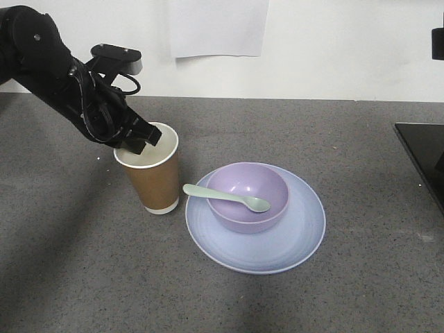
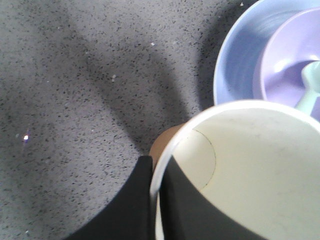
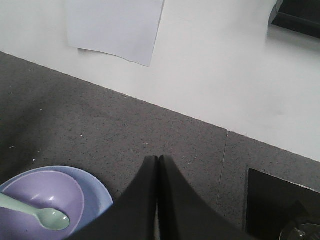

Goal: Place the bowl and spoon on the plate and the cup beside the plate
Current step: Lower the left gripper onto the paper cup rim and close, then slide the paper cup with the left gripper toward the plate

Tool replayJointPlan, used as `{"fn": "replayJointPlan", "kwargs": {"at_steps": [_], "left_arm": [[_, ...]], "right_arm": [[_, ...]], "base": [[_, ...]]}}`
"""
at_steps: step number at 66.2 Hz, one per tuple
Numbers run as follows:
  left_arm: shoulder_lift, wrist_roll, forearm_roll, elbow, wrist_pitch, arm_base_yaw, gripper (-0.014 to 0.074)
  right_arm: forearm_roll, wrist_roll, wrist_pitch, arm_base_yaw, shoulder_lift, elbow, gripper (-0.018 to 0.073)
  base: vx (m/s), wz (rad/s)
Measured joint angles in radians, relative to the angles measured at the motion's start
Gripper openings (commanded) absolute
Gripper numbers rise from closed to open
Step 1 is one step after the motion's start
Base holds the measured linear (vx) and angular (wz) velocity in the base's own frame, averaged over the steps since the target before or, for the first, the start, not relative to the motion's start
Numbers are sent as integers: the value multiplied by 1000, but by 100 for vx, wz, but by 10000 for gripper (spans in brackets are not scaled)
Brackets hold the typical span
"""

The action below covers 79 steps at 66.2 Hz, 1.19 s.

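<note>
My left gripper pinches the cup rim, one finger outside, one inside. The cup stands on the countertop, just left of the plate. The bowl sits on the plate; the spoon lies across its rim. My right gripper is clenched, holding nothing.

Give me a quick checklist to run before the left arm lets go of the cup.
1. Cup upright on the counter beside the plate: ok.
2. Left pincer grips the cup rim, one finger inside, one outside: ok.
3. Cup clear of the plate edge: ok, a small gap shows.
4. Bowl sits on the plate: ok.
5. Spoon rests across the bowl, handle over the rim toward the cup: ok.
6. Right pincer shut, away from the dishes: ok.
</note>
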Motion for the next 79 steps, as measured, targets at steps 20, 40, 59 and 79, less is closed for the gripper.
{"fn": "replayJointPlan", "kwargs": {"at_steps": [20,40,59,79], "left_arm": [[0,12,-16,0,0,0,-6],[1,14,-16,0,-5,0,-6],[38,15,-16,0,-3,0,-3],[60,15,-16,0,-2,-6,0]], "right_arm": [[0,0,3,0,0,0,-11],[3,0,7,0,0,0,-11],[4,0,12,0,0,0,-11],[4,0,14,0,0,0,-11]], "base": [[0,0],[0,0],[0,0],[0,0]]}}
